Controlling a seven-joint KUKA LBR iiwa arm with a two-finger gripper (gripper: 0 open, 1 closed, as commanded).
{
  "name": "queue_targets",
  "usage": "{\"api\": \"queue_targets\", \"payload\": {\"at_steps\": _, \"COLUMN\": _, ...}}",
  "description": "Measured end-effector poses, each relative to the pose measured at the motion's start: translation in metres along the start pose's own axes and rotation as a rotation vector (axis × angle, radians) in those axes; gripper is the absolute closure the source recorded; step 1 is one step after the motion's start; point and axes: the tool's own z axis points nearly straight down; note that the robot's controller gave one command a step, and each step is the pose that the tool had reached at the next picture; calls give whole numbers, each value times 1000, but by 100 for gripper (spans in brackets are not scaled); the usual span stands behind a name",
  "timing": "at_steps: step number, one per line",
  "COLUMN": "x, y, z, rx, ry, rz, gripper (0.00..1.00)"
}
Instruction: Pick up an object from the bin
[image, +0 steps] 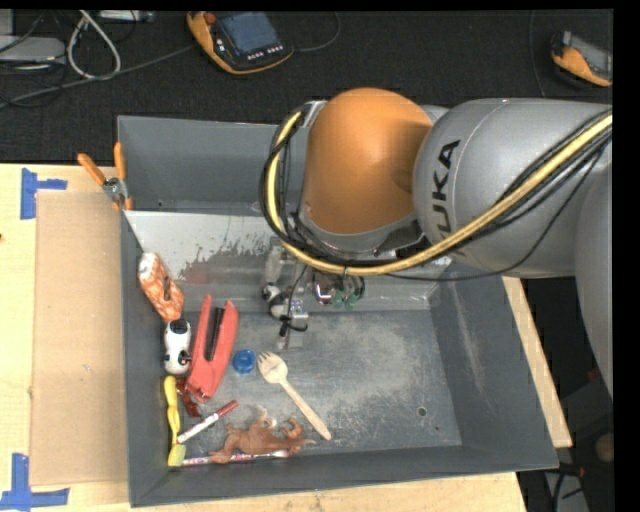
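Grey metal bin (400, 385), orange crumpled piece (160, 287), black-and-white figure (178, 347), red stapler (212, 348), blue cap (243, 361), wooden fork (290, 388), marker pen (207, 422), brown toy animal (262, 437).

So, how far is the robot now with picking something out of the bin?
Done: the end effector is inside the bin. In hand: it hangs close to the head of the wooden fork and the blue cap, apparently touching neither. Left: the grasp and the lift; fork, cap and the red stapler-like tool all lie on the bin floor.
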Motion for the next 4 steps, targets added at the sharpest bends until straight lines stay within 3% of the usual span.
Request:
{"api": "queue_targets", "payload": {"at_steps": 1, "x": -2, "y": -1, "z": -4, "rx": -1, "ry": -8, "rz": 3, "gripper": 0}}
{"api": "queue_targets", "payload": {"at_steps": 2, "x": 25, "y": -24, "z": 43, "rx": -1, "ry": -10, "rz": -76, "gripper": 0}}
{"api": "queue_targets", "payload": {"at_steps": 3, "x": 96, "y": -28, "z": 104, "rx": -1, "ry": -12, "rz": -172, "gripper": 0}}
{"api": "queue_targets", "payload": {"at_steps": 4, "x": 86, "y": -1, "z": 147, "rx": -1, "ry": -13, "rz": -133, "gripper": 0}}
